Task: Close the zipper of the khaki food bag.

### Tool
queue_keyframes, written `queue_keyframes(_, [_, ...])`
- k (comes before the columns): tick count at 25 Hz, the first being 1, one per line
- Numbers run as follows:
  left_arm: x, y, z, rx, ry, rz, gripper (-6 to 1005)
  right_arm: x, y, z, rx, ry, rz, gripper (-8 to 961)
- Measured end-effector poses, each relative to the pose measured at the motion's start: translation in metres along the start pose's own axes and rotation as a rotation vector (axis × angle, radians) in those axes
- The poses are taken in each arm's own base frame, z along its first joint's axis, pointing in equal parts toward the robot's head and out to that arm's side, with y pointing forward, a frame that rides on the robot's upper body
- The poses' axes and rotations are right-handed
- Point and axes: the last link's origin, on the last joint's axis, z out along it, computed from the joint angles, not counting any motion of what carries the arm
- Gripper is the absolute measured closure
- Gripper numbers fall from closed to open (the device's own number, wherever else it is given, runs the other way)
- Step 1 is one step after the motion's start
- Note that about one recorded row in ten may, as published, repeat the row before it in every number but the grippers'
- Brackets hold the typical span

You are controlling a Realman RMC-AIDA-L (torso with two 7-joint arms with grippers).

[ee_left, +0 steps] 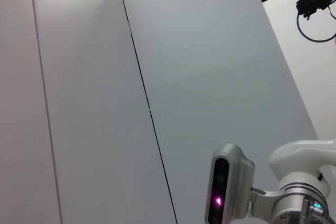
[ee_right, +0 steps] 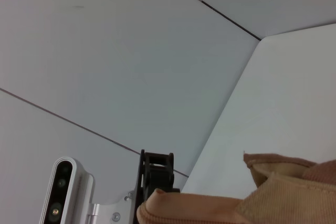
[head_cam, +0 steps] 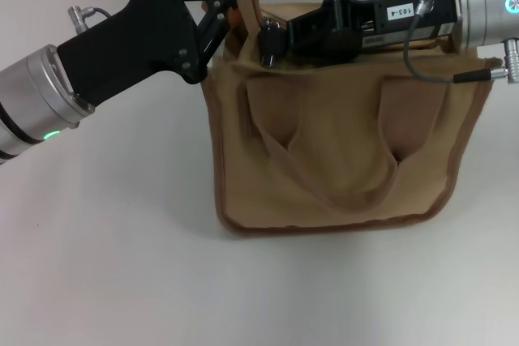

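At the bag's top left corner, the left gripper pinches a fold of tan fabric between its black fingers. Across the top edge, the right gripper reaches in from the right, its fingers closed down around the small silver slider of the zipper near that same left end. Beneath both, the khaki food bag stands upright on the white table, one looped handle hanging down its front face.
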Motion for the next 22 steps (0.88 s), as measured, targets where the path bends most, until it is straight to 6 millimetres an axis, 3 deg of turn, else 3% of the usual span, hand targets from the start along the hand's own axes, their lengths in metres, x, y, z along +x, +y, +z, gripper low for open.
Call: queue_keyframes(22, [-0.007,-0.006,-0.02,0.136,-0.035,-0.011,925,0.013,-0.002,-0.033,0.029,-0.004,-0.061,936])
